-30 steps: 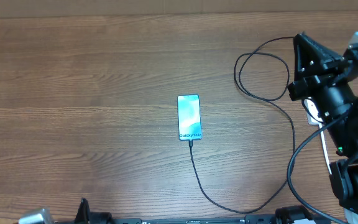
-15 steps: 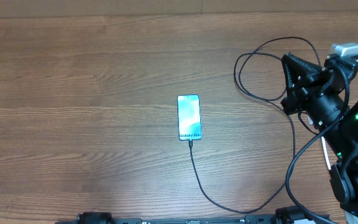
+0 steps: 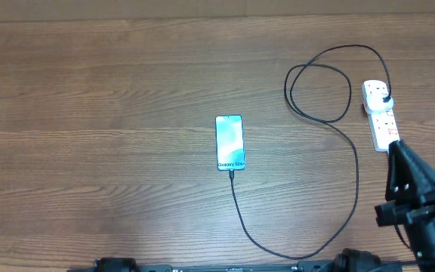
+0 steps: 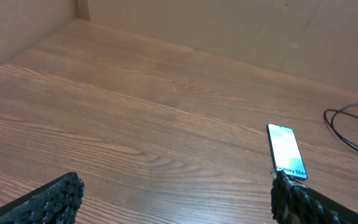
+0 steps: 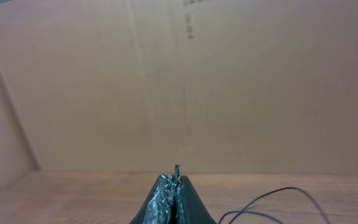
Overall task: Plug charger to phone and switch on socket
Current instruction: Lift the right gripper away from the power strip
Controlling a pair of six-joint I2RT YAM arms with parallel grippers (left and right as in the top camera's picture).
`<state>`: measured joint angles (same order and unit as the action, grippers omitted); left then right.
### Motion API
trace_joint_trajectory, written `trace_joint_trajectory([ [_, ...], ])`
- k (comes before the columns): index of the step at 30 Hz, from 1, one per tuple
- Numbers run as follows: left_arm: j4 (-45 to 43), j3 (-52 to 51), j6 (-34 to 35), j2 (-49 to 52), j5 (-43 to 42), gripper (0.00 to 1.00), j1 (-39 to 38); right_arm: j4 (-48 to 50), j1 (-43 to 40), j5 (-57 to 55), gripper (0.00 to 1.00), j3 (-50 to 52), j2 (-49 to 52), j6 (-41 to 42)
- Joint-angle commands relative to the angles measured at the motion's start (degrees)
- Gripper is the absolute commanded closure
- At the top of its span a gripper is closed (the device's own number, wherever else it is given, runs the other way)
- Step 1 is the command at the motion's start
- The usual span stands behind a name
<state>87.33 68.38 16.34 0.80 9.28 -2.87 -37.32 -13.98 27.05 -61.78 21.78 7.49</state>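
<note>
Wooden desk (image 3: 89, 91). The phone (image 3: 229, 142) lies flat mid-desk, screen up and lit (text end toward the bottom edge). The black charger (image 3: 356, 174) cable is at the phone's lower end, runs down, curves right, climbs, makes one loop, and reaches its plug (image 3: 384, 100), seated in the white socket (image 3: 378, 115) at far right. The right tool (image 3: 394, 146) is at lower right, tip just below the socket's near end.
</note>
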Motion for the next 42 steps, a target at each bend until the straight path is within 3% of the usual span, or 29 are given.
trace_joint_trajectory([
  [1, -0.2, 0.3, 0.4, -0.5, 0.8, 0.00, 0.3, -0.9, 3.1, 2.2, 0.96, -0.2, -5.9, -0.3],
  [8, -0.2, 0.3, 0.4, -0.5, 0.8, 0.00, 0.3, -4.4, 13.4, 2.2, 0.96, 0.0, -14.4, -2.1],
  [13, -0.2, 0.3, 0.4, -0.5, 0.8, 0.00, 0.3, -6.4, 15.9, -1.5, 0.96, -0.1, -21.0, -3.3],
  [19, -0.2, 0.3, 0.4, -0.5, 0.8, 0.00, 0.3, -8.0, 16.9, -2.4, 0.96, -1.3, -21.6, -3.3],
  [21, -0.2, 0.3, 0.4, -0.5, 0.8, 0.01, 0.4, -6.1, 17.3, -2.9, 0.82, -1.3, -21.6, -3.3],
  [23, -0.2, 0.3, 0.4, -0.5, 0.8, 0.01, 0.8, -2.9, 17.9, -3.0, 0.56, -1.3, -21.6, -3.3],
  [24, -0.2, 0.3, 0.4, -0.5, 0.8, 0.00, 1.2, -0.2, 18.2, -3.0, 0.22, -1.3, -21.5, -3.3],
  [25, -0.2, 0.3, 0.4, -0.5, 0.8, 0.00, 1.5, 2.1, 18.2, -3.6, 0.00, -1.3, -21.5, -3.3],
  [32, -0.2, 0.3, 0.4, -0.5, 0.8, 0.00, 2.6, 17.4, 18.0, -12.2, 0.00, 2.4, -21.4, -3.3],
  [37, -0.2, 0.3, 0.4, -0.5, 0.8, 0.00, 2.6, 34.9, 18.0, -15.2, 0.00, 18.2, -20.8, -3.3],
  [42, -0.2, 0.3, 0.4, -0.5, 0.8, 0.00, 2.6, 37.4, 18.0, -19.1, 0.00, 28.8, -18.8, -2.8],
])
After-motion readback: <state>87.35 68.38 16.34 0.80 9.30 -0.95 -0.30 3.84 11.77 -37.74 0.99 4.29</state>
